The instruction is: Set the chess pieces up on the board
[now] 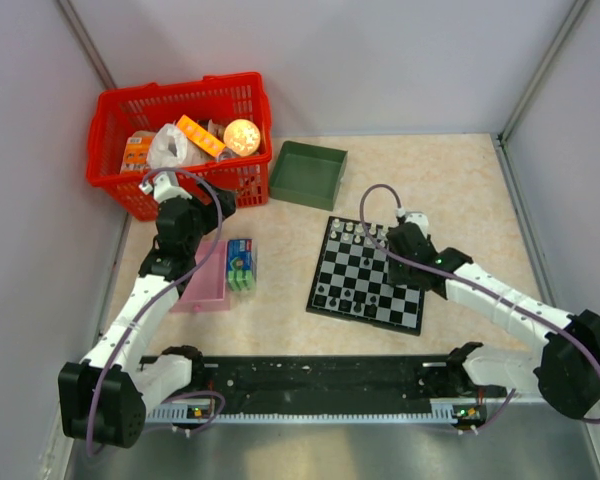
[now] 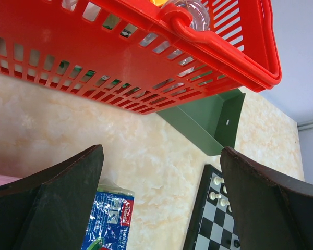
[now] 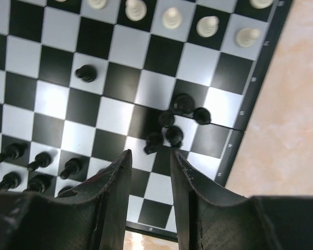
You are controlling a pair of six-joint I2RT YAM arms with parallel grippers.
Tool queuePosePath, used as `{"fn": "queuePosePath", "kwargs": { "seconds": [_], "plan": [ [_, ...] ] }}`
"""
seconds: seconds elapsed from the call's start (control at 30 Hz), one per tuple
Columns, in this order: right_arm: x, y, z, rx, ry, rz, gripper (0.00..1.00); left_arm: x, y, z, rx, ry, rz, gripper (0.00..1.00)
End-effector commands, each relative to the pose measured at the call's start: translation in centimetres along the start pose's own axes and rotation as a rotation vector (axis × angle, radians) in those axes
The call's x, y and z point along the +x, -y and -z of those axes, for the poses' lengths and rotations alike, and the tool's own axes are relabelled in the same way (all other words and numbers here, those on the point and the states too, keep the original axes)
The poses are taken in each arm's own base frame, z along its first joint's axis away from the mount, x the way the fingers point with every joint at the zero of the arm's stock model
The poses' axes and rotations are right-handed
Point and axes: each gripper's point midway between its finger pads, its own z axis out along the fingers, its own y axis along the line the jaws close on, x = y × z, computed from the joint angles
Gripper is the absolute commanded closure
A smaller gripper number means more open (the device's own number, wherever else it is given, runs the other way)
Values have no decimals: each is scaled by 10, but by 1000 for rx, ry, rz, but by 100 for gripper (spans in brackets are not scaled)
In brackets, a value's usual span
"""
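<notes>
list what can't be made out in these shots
Top view: chess pieces too small to tell kinds; the right arm covers the board's far right corner.
Right wrist view: frame edges cut off part of the board; the right gripper hides the near squares.
Left wrist view: red basket wall hides most of its contents; only a board corner shows.

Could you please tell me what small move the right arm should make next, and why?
Probably lower the right tool onto the nearest black piece and close: it hangs open and empty just short of a bunched cluster of black pieces near the board edge.
</notes>
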Motion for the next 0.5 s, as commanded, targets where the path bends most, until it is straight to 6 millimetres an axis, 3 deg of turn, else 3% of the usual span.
{"fn": "queuePosePath", "kwargs": {
  "seconds": [0.0, 0.27, 0.47],
  "plan": [
    [-23, 18, 8, 49, 64, -55, 64, -18, 10, 2, 35, 61, 2, 1],
    [-12, 18, -1, 51, 8, -31, 63, -16, 10, 1, 39, 53, 4, 1],
    [-21, 28, -2, 70, 31, -59, 63, -16, 8, 2, 32, 57, 3, 1]
  ]
}}
